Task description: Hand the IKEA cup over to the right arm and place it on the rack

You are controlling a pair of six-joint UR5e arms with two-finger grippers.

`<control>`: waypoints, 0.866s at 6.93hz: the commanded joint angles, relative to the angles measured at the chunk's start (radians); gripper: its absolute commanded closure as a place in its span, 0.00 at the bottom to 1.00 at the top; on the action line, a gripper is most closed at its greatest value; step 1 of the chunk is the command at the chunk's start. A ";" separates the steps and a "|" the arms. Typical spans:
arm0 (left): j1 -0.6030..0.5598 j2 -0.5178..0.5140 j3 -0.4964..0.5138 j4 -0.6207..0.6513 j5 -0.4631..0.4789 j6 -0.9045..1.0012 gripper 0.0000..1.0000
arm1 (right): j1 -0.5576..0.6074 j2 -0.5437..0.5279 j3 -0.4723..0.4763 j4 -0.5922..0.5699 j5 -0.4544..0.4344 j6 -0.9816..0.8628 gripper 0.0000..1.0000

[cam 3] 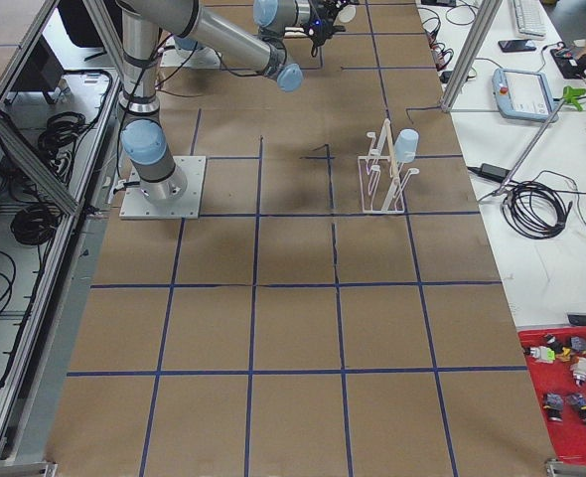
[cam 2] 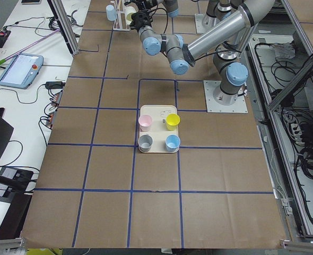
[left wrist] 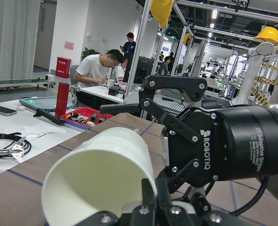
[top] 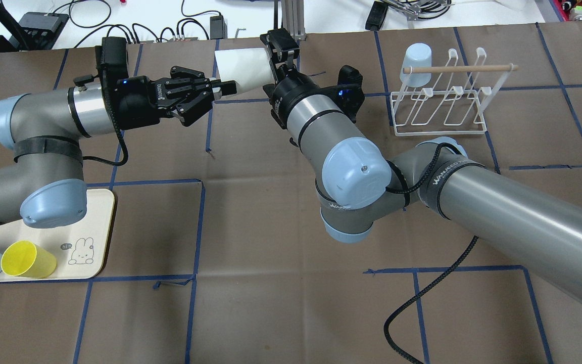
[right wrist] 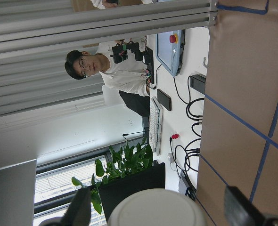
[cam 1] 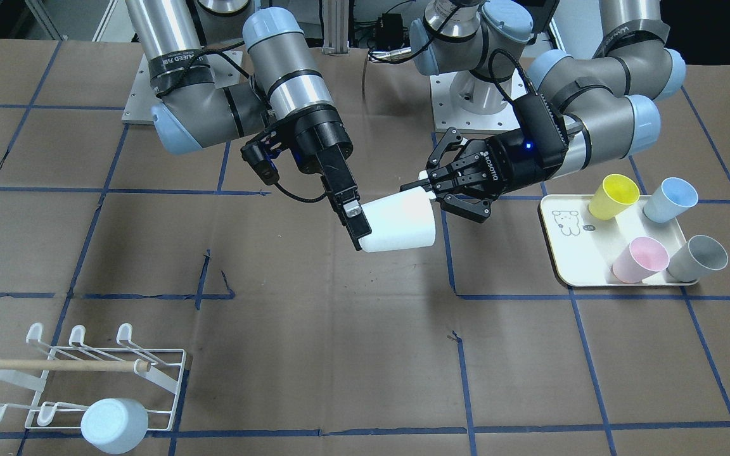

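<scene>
A white cup hangs on its side in the air over the middle of the table, also seen from overhead. My left gripper is shut on the cup's wall at the open rim, with one finger inside the rim in the left wrist view. My right gripper is open, with a finger on each side of the cup's closed end and small gaps showing. The white wire rack with a wooden dowel stands at the right arm's end of the table.
A pale blue cup hangs on one corner prong of the rack. A cream tray near the left arm holds yellow, blue, pink and grey cups. The right arm's cable hangs in the air.
</scene>
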 commanded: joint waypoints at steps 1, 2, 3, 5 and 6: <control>0.000 0.000 0.001 0.000 0.000 -0.002 0.99 | 0.022 0.001 -0.020 0.024 -0.020 0.006 0.02; 0.000 0.000 0.001 0.000 0.000 -0.002 0.99 | 0.025 0.001 -0.028 0.025 -0.022 0.006 0.02; 0.000 0.002 0.002 0.002 0.000 -0.014 0.99 | 0.026 0.001 -0.031 0.025 -0.022 0.006 0.02; 0.000 0.002 0.002 0.002 0.000 -0.016 0.99 | 0.026 0.001 -0.031 0.025 -0.022 0.005 0.02; 0.000 0.002 0.002 0.002 0.000 -0.016 0.99 | 0.026 0.001 -0.029 0.025 -0.020 0.005 0.02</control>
